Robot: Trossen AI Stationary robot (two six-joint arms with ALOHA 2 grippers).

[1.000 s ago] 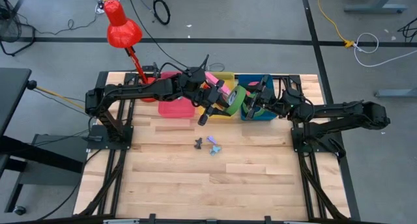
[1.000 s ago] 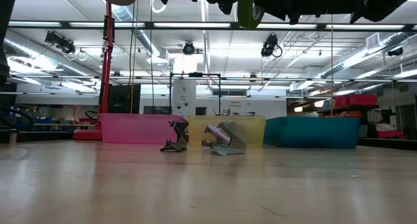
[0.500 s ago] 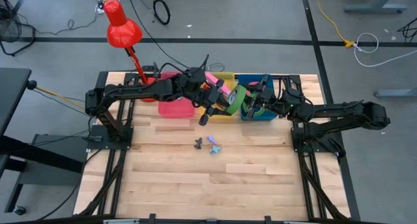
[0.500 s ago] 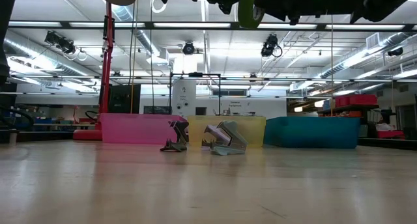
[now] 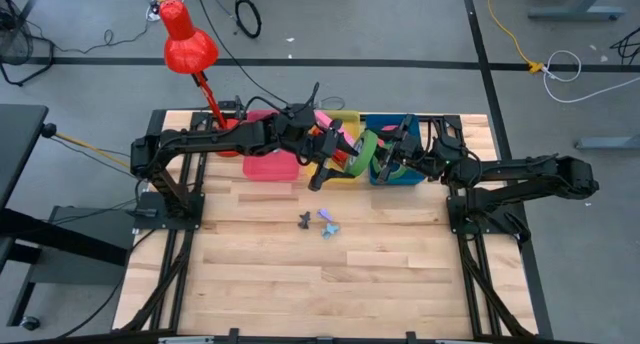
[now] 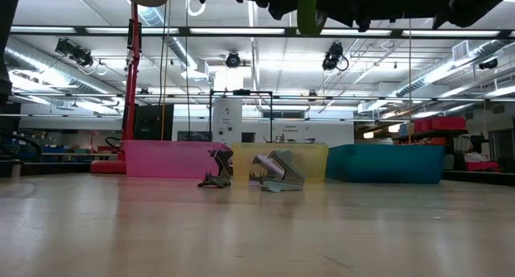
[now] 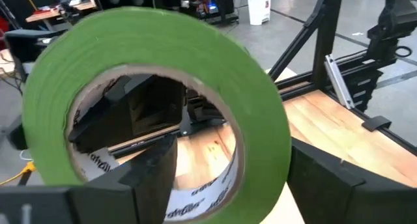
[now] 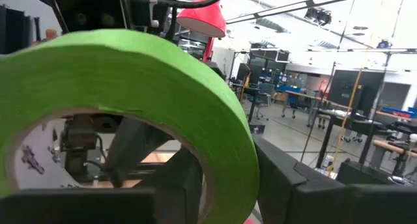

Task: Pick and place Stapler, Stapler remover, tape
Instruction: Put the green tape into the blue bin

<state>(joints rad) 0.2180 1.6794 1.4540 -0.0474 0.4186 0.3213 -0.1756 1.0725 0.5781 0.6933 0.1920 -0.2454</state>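
Gripping one green tape ring point(image 5: 366, 148), the right gripper point(image 5: 383, 164) faces the spread left gripper point(image 5: 330, 164) above the bins.

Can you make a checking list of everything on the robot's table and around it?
Surface: wooden table, mostly bare.
Job's things: green tape is up in the air over the bins. A dark staple remover, a purple staple remover and a light blue staple remover lie side by side mid-table. No stapler seen.
Clutter: pink bin, yellow bin and blue bin stand in a row at the far edge, with a red lamp beside them.
Claws: right claw is shut on the green tape. Left claw is right at the tape's other side.
Cables: a black coil and a yellow cable lie on the floor.
Surroundings: grey floor, no people seen.
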